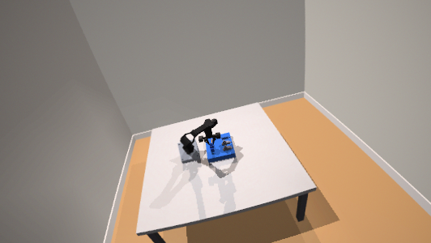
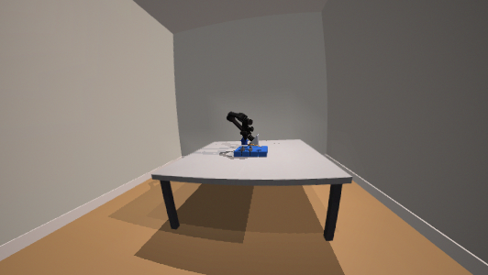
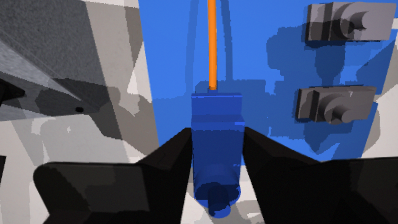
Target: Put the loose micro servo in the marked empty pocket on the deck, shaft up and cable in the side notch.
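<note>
Micro servo (image 3: 217,145): blue body, clamped across its width between the closed pincer (image 3: 217,165) fingers. Long axis runs near to far in the wrist view, shaft end nearest, orange cable (image 3: 212,45) trailing far over the blue deck (image 3: 260,65). Two grey servos (image 3: 332,102) are seated right. Pocket not discernible.

Matt blue plastic-looking servo (image 3: 217,145) between matt black fingers; smooth blue deck (image 3: 260,75), glossy orange cable (image 3: 212,45).
</note>
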`<state>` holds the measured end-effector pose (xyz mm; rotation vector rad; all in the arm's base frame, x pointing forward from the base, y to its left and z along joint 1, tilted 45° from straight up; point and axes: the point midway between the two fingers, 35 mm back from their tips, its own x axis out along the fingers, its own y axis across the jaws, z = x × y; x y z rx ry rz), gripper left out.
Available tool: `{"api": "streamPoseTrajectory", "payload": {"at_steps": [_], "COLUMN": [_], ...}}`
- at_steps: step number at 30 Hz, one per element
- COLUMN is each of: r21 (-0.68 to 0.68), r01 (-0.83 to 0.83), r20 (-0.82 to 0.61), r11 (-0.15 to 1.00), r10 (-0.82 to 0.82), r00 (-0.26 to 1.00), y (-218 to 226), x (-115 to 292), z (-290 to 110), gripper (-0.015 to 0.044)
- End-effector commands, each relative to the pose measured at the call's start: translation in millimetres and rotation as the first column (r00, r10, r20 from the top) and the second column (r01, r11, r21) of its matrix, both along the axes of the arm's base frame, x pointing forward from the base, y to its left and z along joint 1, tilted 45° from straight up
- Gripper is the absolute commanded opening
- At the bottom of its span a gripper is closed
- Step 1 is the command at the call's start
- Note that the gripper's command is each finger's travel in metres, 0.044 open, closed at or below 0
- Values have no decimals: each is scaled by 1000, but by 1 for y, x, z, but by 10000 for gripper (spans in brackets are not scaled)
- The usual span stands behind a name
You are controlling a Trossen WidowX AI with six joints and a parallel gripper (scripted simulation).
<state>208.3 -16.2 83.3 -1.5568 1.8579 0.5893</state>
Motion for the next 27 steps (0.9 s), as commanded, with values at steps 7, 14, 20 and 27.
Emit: {"api": "streamPoseTrajectory", "payload": {"at_steps": [7, 14, 20, 27], "r21": [-1, 0, 2, 3], "r01": [-6, -6, -6, -6], "r20": [8, 9, 9, 10], "r11": [1000, 1000, 1000, 1000], "r10": [6, 6, 6, 6], "r00": [1000, 1000, 1000, 1000], "y": [3, 15, 36, 61], "x": [33, 36, 40, 46], "z": [-5, -16, -37, -62], "gripper": [0, 0, 0, 0]}}
